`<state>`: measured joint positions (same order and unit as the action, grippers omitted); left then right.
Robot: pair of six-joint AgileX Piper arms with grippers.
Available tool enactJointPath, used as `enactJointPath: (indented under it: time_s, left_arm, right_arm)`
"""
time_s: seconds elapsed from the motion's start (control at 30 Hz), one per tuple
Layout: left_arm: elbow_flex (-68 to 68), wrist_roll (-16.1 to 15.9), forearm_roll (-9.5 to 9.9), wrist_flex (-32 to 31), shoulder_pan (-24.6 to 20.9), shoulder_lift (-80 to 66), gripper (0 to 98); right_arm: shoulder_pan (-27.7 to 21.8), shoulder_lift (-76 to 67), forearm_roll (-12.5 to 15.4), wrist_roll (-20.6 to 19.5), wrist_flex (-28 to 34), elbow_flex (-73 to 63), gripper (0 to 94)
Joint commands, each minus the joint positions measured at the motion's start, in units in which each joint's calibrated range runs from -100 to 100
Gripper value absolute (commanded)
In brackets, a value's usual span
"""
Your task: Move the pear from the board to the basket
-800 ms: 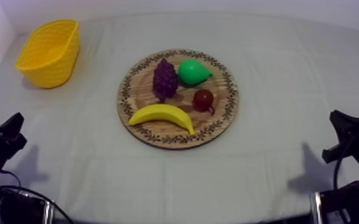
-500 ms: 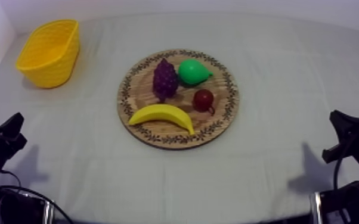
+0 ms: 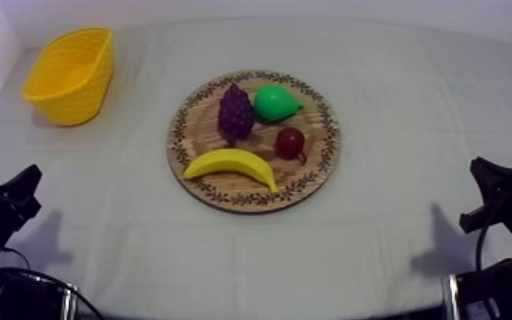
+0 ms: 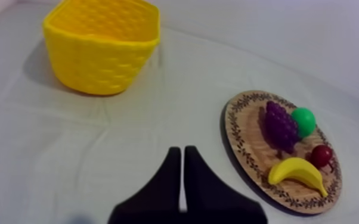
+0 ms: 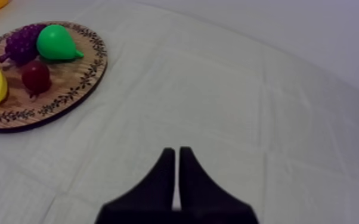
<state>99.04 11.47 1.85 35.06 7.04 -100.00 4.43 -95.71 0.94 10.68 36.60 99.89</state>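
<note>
At the far left of the surface stands the yellow basket (image 3: pixel 72 94), well apart from the wooden board (image 3: pixel 198 129). My left gripper (image 4: pixel 179 156) hovers well above the surface, clenched on nothing, its fingers together as a narrow wedge. On the board the pear (image 3: pixel 275 103) lies near the far rim, just beside the grapes (image 3: pixel 236 112) and behind the small red fruit (image 3: pixel 290 142). My right gripper (image 5: pixel 175 154) is likewise clenched and empty. The left arm, nearer the basket, seems the better choice: spread the fingers first, then descend over the pear's round body, clear of the grapes.
</note>
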Motion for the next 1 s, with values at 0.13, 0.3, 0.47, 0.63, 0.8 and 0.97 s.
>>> enactJointPath:
  time_s: [0.13, 0.3, 0.47, 0.63, 0.8, 0.97]
  left_arm:
    - [-0.3, -3.3, -1.68, -0.5, 5.7, 0.5, 0.0]
    - [-0.3, -9.1, -6.19, -3.2, 8.7, 3.3, 0.0]
    - [-2.0, -10.8, -7.5, -5.4, 11.1, 7.8, 0.0]
    - [-6.2, -10.7, -7.95, -6.9, 12.3, 14.5, 0.0]
    - [-10.4, -10.0, -8.08, -7.2, 12.6, 22.0, 0.1]
    - [-14.7, -8.1, -8.01, -7.2, 12.4, 30.2, 0.0]
  right_arm:
    - [0.0, 0.0, 0.0, 0.0, 0.0, 0.0, 0.4]
    - [0.0, 0.0, 0.0, 0.0, 0.0, 0.0, 0.4]
    - [0.0, 0.0, 0.0, 0.0, 0.0, 0.0, 0.4]
    - [0.0, 0.0, 0.0, 0.0, 0.0, 0.0, 0.4]
    - [0.0, 0.0, 0.0, 0.0, 0.0, 0.0, 0.4]
    - [0.0, 0.0, 0.0, 0.0, 0.0, 0.0, 0.4]
